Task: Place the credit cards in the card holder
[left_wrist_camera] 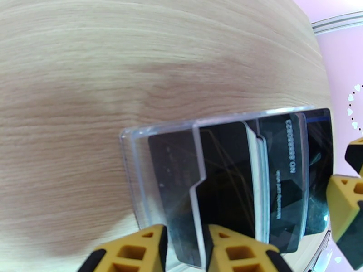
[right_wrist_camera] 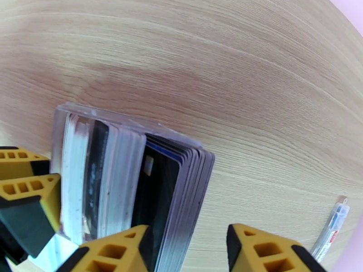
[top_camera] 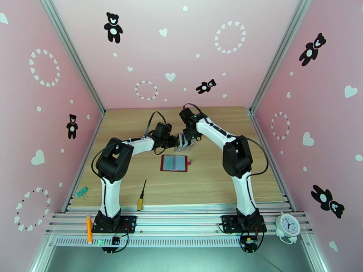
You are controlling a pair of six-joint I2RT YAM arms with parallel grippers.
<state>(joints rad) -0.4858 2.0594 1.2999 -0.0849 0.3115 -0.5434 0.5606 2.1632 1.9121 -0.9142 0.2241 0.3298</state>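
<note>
Top external view: the small dark red folding wallet (top_camera: pixel 174 163) lies open and flat on the wooden table (top_camera: pixel 213 187), grey striped slots facing up. It is just on the arm-base side of the clear plastic slotted rack (top_camera: pixel 183 142), apart from both claws. Both arms meet at that rack. Left wrist view: the thin rectangular plastic cards (left_wrist_camera: pixel 227 177), black and pale, stand on edge in the rack's slots. The left gripper (left_wrist_camera: pixel 185 243) pinches the rack's end panel between its yellow fingers. Right wrist view: the right gripper (right_wrist_camera: pixel 188 248) is spread and straddles the rack's opposite end. One finger is just beside a black card; the other stands clear of the last divider, with bare wood between them.
</note>
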